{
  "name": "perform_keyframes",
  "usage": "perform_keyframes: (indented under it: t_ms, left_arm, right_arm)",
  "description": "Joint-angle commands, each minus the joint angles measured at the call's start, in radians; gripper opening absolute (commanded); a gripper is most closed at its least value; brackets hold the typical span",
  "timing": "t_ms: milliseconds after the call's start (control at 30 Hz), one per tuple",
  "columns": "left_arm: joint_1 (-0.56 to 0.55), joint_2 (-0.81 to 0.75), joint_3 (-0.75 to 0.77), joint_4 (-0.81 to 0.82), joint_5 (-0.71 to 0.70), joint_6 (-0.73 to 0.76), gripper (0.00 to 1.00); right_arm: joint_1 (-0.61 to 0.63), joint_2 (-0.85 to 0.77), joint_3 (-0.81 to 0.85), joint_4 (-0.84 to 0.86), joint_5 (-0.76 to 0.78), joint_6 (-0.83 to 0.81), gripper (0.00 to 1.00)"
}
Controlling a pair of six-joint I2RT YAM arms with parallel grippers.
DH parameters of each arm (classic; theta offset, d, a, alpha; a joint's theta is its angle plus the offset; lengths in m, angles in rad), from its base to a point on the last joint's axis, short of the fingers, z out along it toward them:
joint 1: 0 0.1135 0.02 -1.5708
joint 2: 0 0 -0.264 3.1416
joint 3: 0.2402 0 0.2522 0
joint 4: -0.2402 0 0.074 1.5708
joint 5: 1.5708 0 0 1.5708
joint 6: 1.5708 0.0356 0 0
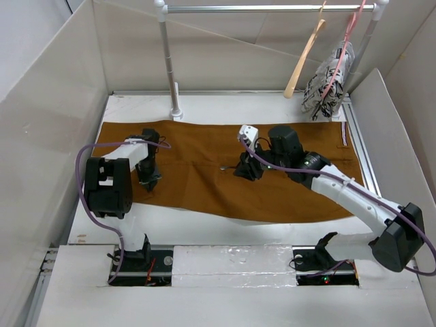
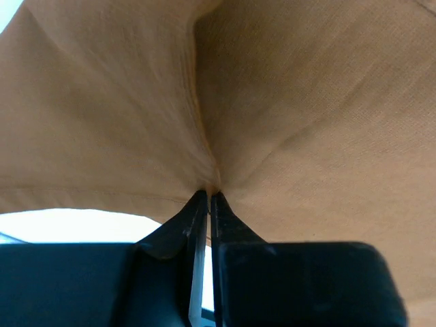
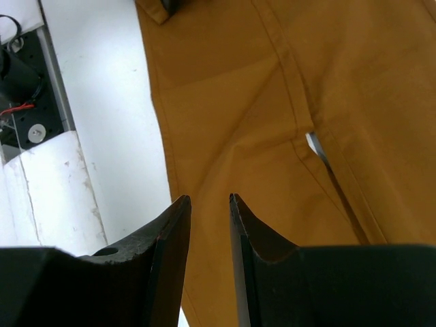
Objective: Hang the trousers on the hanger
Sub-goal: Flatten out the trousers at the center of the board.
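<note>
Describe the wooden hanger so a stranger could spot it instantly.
Look to the metal rail across the back, toward its right end. Two hangers dangle there; the wooden hanger is the left one, pale tan and bare, while the thin pink hanger carries a black-and-white patterned cloth.

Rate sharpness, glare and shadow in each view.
Top external: evenly lit, sharp, little shadow around the trousers. Left wrist: trousers fill the frame, shaded in folds at the left gripper; table blown out white. Right wrist: trousers sharp, right gripper nearly black.
</note>
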Motion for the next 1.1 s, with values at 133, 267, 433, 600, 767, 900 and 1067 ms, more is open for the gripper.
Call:
perform_keyframes:
  t_ms: [133,267,433,600,767,900,1067]
  left_arm:
    - [0.020,-0.126,0.062,-0.077,-0.112,-0.065,0.00]
    - [0.130,-0.240,0.163,-0.058,-0.161,-0.075,0.00]
    - [0.270,-0.185,0.260,-0.015,-0.223,-0.090,0.00]
    - [0.347,-0.044,0.372,-0.034,-0.220,-0.072,0.44]
    - [0.390,-0.126,0.403,-0.012,-0.209,-0.108,0.91]
    - [0.390,-0.237,0.221,0.014,-0.180,-0.156,0.83]
    - [0.511,-0.502,-0.127,0.199,-0.058,-0.230,0.74]
  right_arm:
    - [-0.059,-0.065,-0.044,-0.002,-0.043,-0.037,0.35]
    - [-0.078,-0.066,-0.067,-0.021,-0.042,-0.043,0.35]
    - [-0.078,-0.082,-0.085,-0.054,-0.035,-0.043,0.35]
    - [-0.069,-0.115,-0.082,-0.103,-0.026,-0.054,0.36]
    - [-0.046,-0.170,-0.093,-0.140,0.013,-0.057,0.36]
    - [-0.036,-0.208,-0.114,-0.157,0.032,-0.062,0.18]
    - [-0.027,-0.300,-0.160,-0.189,0.076,-0.066,0.00]
